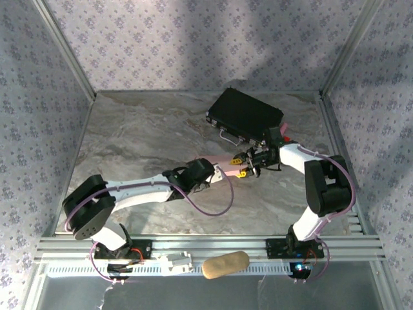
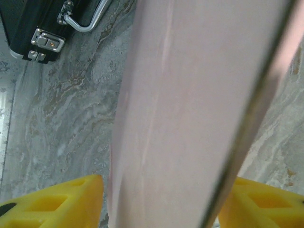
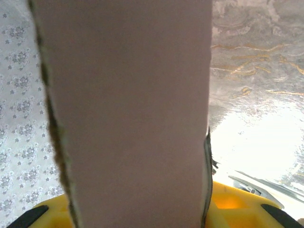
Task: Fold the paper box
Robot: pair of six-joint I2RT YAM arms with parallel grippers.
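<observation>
Marbled tabletop: beside black hard case, right end effector clamps pale pink cardboard box; left end effector straddles it, grip unclear.

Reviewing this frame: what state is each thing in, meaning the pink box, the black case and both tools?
paper box: raised above the table, one end in each tool.
black case: closed, latch fastened, lying flat at the back.
left tool: fingers either side of the box; I can't tell whether it is clamped.
right tool: shut on the box.
</observation>
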